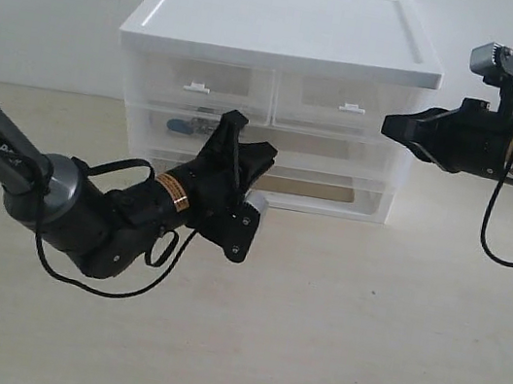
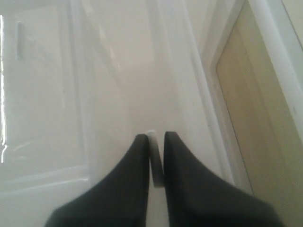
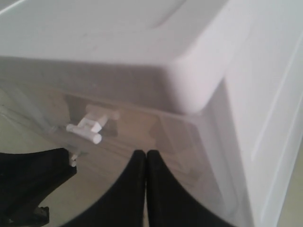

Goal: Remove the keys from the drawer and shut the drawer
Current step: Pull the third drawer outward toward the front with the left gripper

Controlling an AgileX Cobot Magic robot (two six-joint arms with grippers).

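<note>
The wide translucent drawer [image 1: 342, 153] is the middle tier of the white cabinet, and its front looks about flush with the frame. Through its left part the keys [image 1: 192, 126] show, one with a blue head. My left gripper [image 1: 253, 140] is at the drawer's centre. In the left wrist view this gripper [image 2: 152, 137] is shut on the small white tab handle [image 2: 154, 156]. My right gripper [image 1: 389, 126] hovers by the cabinet's upper right corner. Its fingers [image 3: 137, 163] are pressed together, holding nothing.
Two half-width drawers [image 1: 201, 84] sit above the wide one, each with a white handle [image 3: 87, 128]. A white-framed bottom slot [image 1: 325, 192] lies below. The cabinet's white lid [image 1: 284, 24] overhangs. The pale wooden table [image 1: 330, 342] stretches in front.
</note>
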